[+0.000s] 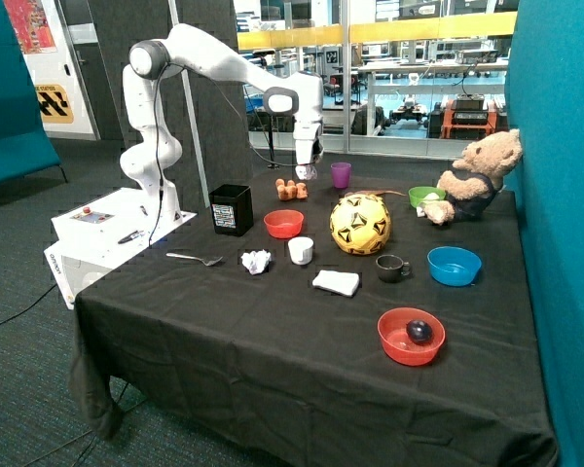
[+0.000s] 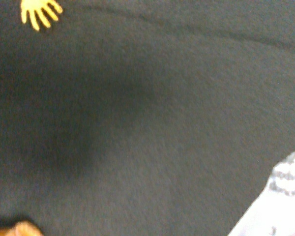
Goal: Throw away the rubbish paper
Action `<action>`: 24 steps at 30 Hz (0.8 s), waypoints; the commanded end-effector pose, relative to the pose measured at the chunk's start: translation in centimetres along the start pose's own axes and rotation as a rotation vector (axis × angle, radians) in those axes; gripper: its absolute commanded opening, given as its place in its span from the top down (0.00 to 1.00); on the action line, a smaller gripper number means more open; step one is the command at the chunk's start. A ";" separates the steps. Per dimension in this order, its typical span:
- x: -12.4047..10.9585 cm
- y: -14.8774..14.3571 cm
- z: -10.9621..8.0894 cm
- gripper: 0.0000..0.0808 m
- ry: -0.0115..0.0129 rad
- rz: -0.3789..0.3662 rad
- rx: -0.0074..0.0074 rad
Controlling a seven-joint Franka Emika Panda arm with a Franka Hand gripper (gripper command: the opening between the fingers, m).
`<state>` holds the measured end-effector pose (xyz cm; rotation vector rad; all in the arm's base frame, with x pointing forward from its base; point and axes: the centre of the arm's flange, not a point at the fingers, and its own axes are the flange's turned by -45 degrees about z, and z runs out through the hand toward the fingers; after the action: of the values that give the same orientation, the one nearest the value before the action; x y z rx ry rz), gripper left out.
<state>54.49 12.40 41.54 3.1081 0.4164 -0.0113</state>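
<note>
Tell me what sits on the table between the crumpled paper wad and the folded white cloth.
In the outside view, a white cup stands between the paper wad and the folded cloth; otherwise only black tablecloth.

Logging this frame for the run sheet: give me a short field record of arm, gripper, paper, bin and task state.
arm: raised over the back of the black-clothed table
gripper: above the orange item, beside the purple cup; holds something pale, identity unclear
rubbish paper: one wad visible on the cloth, between the spoon and the white cup
black bin: upright near the red bowl
task state: visible wad not yet binned
</note>
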 end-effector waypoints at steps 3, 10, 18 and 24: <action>-3.9 2.5 -3.6 1.00 0.0078 0.027 0.0048; -7.0 5.1 -5.1 1.00 0.0078 0.057 0.0049; -9.9 7.8 -5.4 1.00 0.0077 0.093 0.0050; -12.5 10.2 -5.9 1.00 0.0076 0.120 0.0051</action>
<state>47.58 3.23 46.69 3.1322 0.2892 -0.0008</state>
